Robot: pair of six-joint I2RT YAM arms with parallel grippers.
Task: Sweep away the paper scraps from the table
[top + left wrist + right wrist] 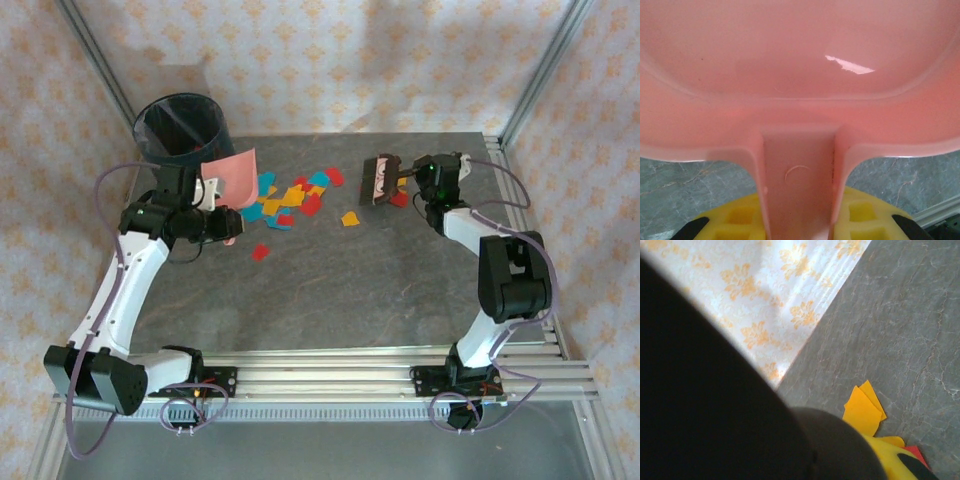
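Closest to the arms are the silver rails along the edge of the grey desk. A bit further in, one red scrap lies by itself.

Past it, on the left, the left claw is squeezed tight on the handle of the pink dustpan. In the left wrist view its yellow pads press the handle from both sides. The pan is tipped up, with its open side facing the back wall.

The red, yellow and blue scraps sit in a bunch on the desk just right of the pan. One yellow scrap lies apart from them.

On the right, the right claw is closed on a dark brush. The brush stands at the right end of the scraps, with a red bit just beside it.

Furthest back, a black bin stands behind the dustpan, near the flowery wall.
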